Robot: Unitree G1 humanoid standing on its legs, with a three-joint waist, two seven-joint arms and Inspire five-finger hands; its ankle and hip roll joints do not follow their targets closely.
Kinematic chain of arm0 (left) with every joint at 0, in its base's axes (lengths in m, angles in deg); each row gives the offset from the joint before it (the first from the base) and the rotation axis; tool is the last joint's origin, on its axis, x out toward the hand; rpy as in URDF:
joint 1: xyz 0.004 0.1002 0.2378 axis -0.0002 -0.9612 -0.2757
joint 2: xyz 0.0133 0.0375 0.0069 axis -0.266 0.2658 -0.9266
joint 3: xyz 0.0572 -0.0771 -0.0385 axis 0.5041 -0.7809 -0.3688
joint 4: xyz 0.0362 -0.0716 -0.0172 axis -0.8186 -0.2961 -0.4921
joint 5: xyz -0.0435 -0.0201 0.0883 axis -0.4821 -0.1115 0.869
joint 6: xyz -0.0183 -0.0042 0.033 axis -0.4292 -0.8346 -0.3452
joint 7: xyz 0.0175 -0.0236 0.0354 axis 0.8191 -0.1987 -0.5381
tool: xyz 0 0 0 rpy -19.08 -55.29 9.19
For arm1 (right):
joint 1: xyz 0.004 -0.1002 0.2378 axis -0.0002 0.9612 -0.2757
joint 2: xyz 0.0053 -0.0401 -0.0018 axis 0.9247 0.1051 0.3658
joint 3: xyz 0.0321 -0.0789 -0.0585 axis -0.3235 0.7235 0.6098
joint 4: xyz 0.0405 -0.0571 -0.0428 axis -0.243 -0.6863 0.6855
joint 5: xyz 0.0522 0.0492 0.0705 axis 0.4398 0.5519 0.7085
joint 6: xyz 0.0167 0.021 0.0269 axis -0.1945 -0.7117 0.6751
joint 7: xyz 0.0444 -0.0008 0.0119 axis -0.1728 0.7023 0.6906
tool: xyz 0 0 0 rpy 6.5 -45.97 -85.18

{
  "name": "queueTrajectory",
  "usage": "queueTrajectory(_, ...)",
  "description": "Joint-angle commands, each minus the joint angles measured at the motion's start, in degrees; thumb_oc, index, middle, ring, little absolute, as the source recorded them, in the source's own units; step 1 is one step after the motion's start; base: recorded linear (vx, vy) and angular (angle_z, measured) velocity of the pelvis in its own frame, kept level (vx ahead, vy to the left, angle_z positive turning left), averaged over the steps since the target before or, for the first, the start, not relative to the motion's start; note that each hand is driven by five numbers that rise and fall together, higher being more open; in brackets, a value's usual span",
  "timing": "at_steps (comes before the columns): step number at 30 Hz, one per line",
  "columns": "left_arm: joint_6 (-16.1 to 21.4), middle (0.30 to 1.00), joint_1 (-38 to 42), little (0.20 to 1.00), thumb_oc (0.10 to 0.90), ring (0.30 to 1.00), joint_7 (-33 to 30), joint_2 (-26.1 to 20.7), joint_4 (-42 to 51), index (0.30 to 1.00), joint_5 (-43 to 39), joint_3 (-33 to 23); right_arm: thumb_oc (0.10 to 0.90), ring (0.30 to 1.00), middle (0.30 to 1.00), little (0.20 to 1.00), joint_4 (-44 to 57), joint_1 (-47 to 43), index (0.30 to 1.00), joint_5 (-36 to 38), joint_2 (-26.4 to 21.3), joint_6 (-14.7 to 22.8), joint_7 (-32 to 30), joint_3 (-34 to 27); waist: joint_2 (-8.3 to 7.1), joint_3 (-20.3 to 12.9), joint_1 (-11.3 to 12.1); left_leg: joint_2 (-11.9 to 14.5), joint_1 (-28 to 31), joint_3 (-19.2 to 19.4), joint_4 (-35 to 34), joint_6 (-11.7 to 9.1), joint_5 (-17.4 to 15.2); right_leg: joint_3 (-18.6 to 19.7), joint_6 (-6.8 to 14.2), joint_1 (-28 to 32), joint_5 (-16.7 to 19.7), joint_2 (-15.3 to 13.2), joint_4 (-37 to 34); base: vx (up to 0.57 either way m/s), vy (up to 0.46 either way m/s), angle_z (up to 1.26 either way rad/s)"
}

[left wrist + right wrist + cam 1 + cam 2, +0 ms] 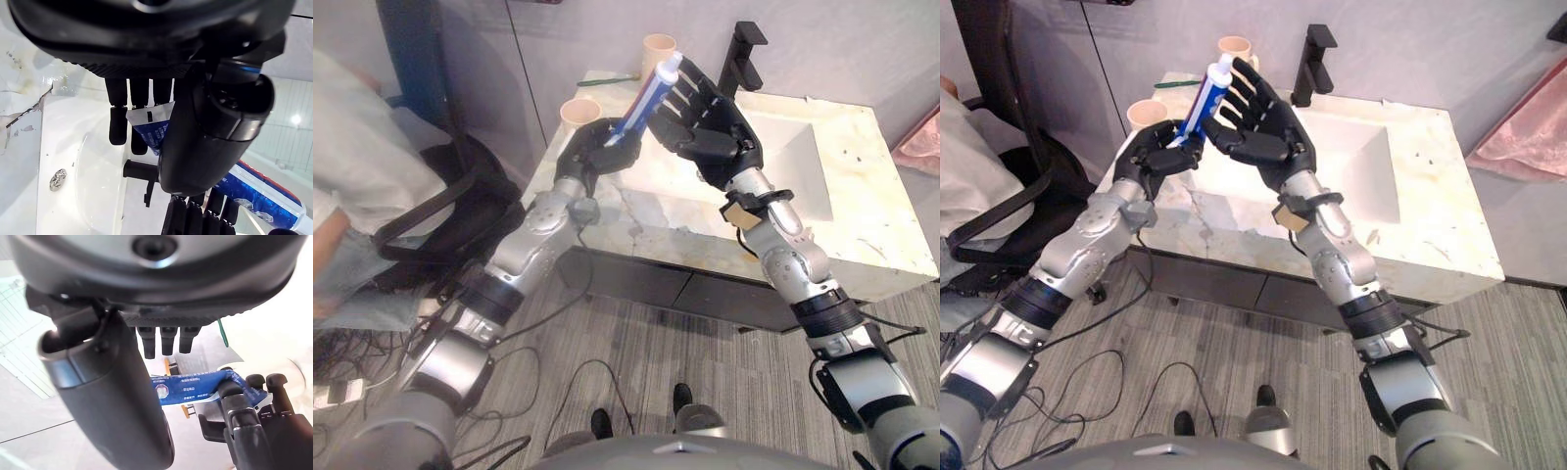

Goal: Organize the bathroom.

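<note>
Two beige cups (579,111) (658,46) stand on the marble vanity top (881,220) in the left eye view, one near its left edge, one at the back by a green toothbrush (607,80). One blue-and-white toothpaste tube (646,98) slants up from the left hand (597,147), whose fingers are clenched round its lower end. The right hand (705,113) holds straightened fingers near the tube's upper part. One black faucet (742,57) rises behind the basin (783,166).

From the right eye view, a person's light sleeve (969,186) shows by a black chair (1038,186).

At the left wrist, fingers (117,125) wrap the tube over the basin.

At the right wrist, straight fingers (164,340) hang over the tube.
</note>
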Motion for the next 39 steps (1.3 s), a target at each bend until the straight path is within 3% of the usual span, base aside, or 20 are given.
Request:
queueTrajectory(1, 6.5, 0.3, 12.5, 0.3, 0.4, 0.3, 1.0, 2.0, -1.8, 0.3, 1.6, -3.6, 0.8, 0.9, 0.9, 0.9, 4.3, -7.0, 0.9, -1.2, 0.3, 8.2, 0.3, -1.9, 0.62, -7.0, 1.1, -0.4, 2.6, 4.0, -0.1, 0.1, -4.6, 1.8, 3.0, -7.3, -2.8, 3.4, 5.0, 0.0, 0.0, 0.0)
queueTrajectory(15, 6.3, 0.3, 12.7, 0.3, 0.4, 0.3, 2.0, 2.5, -2.9, 0.3, 1.4, -3.8, 0.8, 0.9, 0.9, 0.9, 3.2, -10.5, 0.9, -1.5, 0.5, 9.2, -0.8, -1.4, 0.46, -7.3, 1.9, -0.4, 2.4, 3.4, -0.1, -0.1, -4.4, 1.4, 2.9, -6.8, -3.1, 3.3, 4.9, 0.0, 0.0, 0.0)
queueTrajectory(16, 6.3, 0.3, 12.7, 0.3, 0.4, 0.3, 2.0, 2.5, -2.9, 0.3, 1.3, -3.9, 0.776, 0.865, 0.865, 0.865, 3.2, -10.5, 0.865, -1.3, 0.4, 9.2, -0.8, -1.4, 0.45, -7.3, 2.0, -0.4, 2.5, 3.4, -0.1, -0.1, -4.4, 1.4, 2.9, -6.7, -3.2, 3.3, 4.9, 0.0, 0.0, 0.0)
queueTrajectory(17, 6.2, 0.3, 12.8, 0.3, 0.4, 0.3, 2.0, 2.5, -2.9, 0.3, 1.3, -3.9, 0.706, 0.759, 0.759, 0.759, 3.1, -10.7, 0.759, -1.3, 0.5, 9.4, -0.8, -1.4, 0.44, -7.3, 2.0, -0.4, 2.4, 3.4, -0.1, -0.1, -4.4, 1.4, 2.9, -6.7, -3.2, 3.3, 4.9, 0.0, 0.0, 0.0)
queueTrajectory(19, 6.2, 0.3, 12.8, 0.3, 0.4, 0.3, 2.3, 2.5, -2.9, 0.3, 1.4, -4.0, 0.685, 0.728, 0.728, 0.728, 3.1, -11.0, 0.728, -1.5, 0.5, 9.3, -0.8, -1.4, 0.41, -7.4, 2.1, -0.4, 2.4, 3.4, -0.1, -0.1, -4.4, 1.4, 2.9, -6.6, -3.2, 3.3, 4.8, 0.0, 0.0, 0.0)
queueTrajectory(21, 6.2, 0.3, 12.6, 0.3, 0.4, 0.3, 2.4, 2.4, -3.0, 0.3, 1.4, -4.0, 0.599, 0.599, 0.599, 0.599, 3.0, -11.3, 0.599, -1.6, 0.5, 9.1, -0.8, -1.2, 0.38, -7.5, 2.2, -0.4, 2.4, 3.3, -0.1, -0.1, -4.4, 1.4, 2.8, -6.5, -3.2, 3.3, 4.7, 0.0, 0.0, 0.0)
queueTrajectory(25, 6.2, 0.3, 12.6, 0.3, 0.4, 0.3, 2.8, 2.6, -3.3, 0.3, 1.3, -4.1, 0.499, 0.448, 0.448, 0.448, 2.7, -11.3, 0.448, -1.5, 0.5, 8.8, -0.8, -1.2, 0.32, -7.6, 2.3, -0.4, 2.3, 3.2, -0.1, -0.2, -4.3, 1.4, 2.8, -6.3, -3.3, 3.4, 4.5, 0.0, 0.0, 0.0)
queueTrajectory(26, 6.4, 0.3, 12.6, 0.3, 0.4, 0.3, 2.8, 2.6, -3.4, 0.3, 1.4, -4.0, 0.413, 0.319, 0.319, 0.319, 2.6, -11.3, 0.319, -1.5, 0.5, 8.8, -0.9, -1.2, 0.31, -7.5, 2.3, -0.4, 2.4, 3.3, -0.1, -0.2, -4.3, 1.3, 2.8, -6.3, -3.2, 3.3, 4.5, 0.0, 0.0, 0.0)
queueTrajectory(36, 6.5, 0.3, 12.7, 0.3, 0.4, 0.3, 2.7, 2.3, -3.4, 0.3, 1.5, -4.2, 0.4, 0.3, 0.3, 0.3, 2.6, -11.1, 0.3, -2.3, 0.5, 8.5, -1.0, -1.1, 0.36, -7.5, 2.2, -0.3, 2.2, 3.5, -0.1, -0.2, -4.2, 1.4, 2.8, -6.0, -3.2, 3.4, 4.1, 0.0, 0.0, 0.0)
queueTrajectory(39, 6.4, 0.415, 12.8, 0.415, 0.477, 0.415, 2.9, 2.3, -3.4, 0.415, 1.7, -4.1, 0.4, 0.3, 0.3, 0.3, 2.7, -11.1, 0.3, -2.9, 0.1, 8.9, -1.1, -1.1, 0.37, -7.5, 2.2, -0.3, 2.2, 3.6, -0.1, -0.3, -4.2, 1.3, 2.8, -5.9, -3.3, 3.4, 4.1, 0.0, 0.0, 0.0)
